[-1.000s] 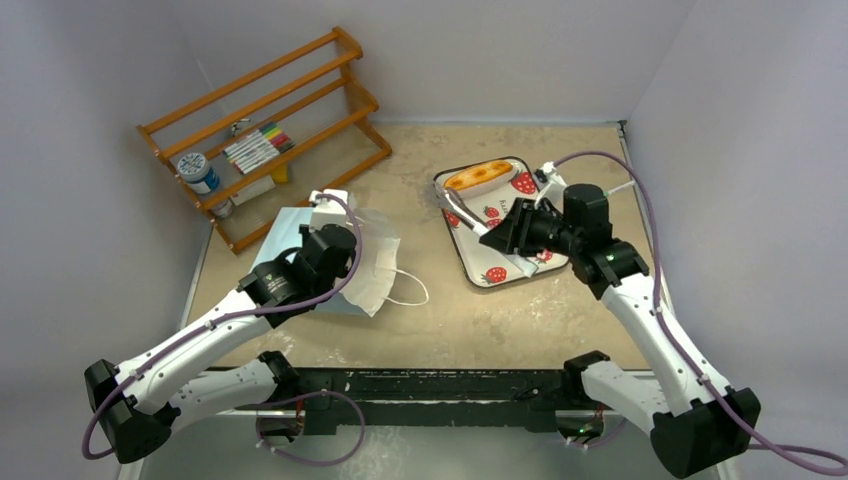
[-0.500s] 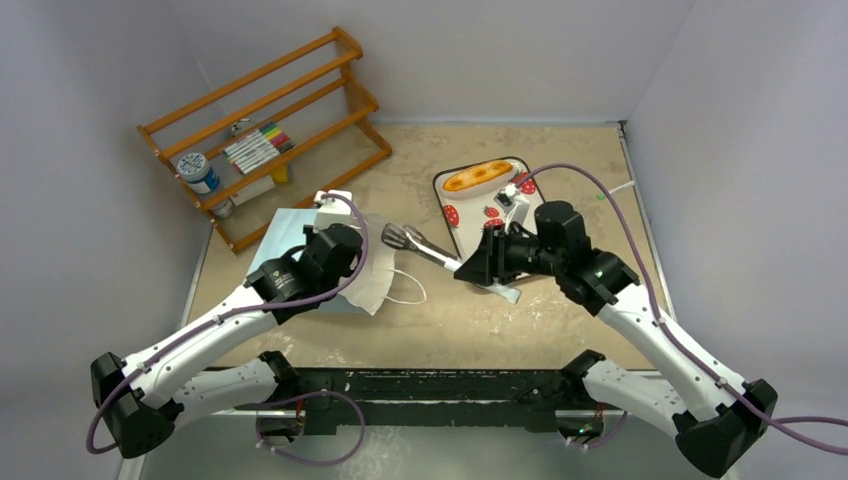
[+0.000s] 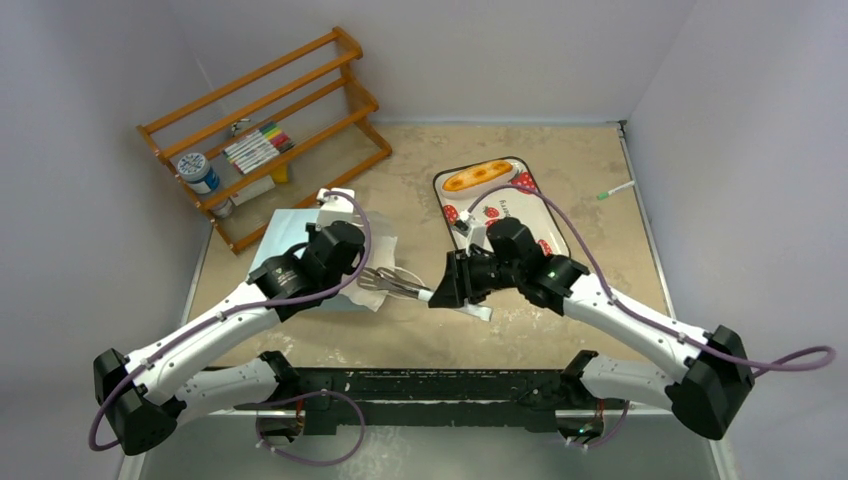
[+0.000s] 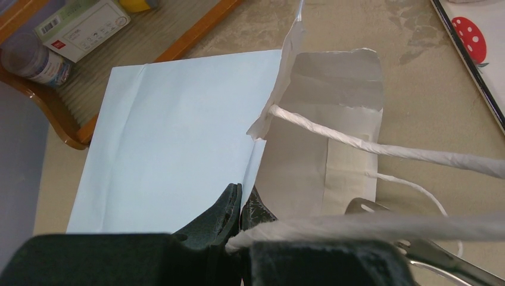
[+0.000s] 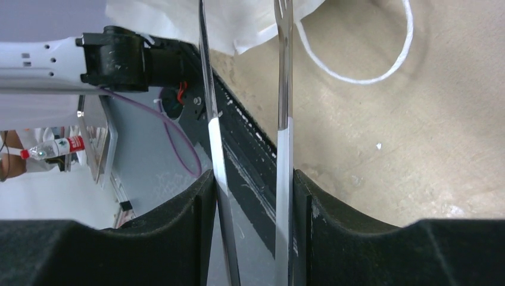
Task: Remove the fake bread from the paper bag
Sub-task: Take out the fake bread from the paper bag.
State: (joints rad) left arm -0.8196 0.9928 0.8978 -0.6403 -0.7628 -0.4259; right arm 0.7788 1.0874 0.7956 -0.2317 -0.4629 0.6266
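Table (image 3: 560,140) has open room along its right edge; a rack (image 3: 300,80) fills the back-left corner. The paper bag (image 3: 285,225) lies flat beside it, the left gripper (image 4: 241,208) pinching its mouth edge. A tray (image 3: 505,197) behind holds the fake bread (image 3: 478,176). The right gripper (image 5: 253,185) clamps tongs (image 3: 395,283) — tips at the bag's mouth.

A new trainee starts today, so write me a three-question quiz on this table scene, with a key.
1. True or false: the right gripper holds a pair of tongs.
2. Which item lies on the tray? A) a long loaf B) a marker C) a bottle
3. What is the left gripper pinching?

Key: 1 true. 2 A. 3 the edge of the pale-blue paper bag, which lies on its side.
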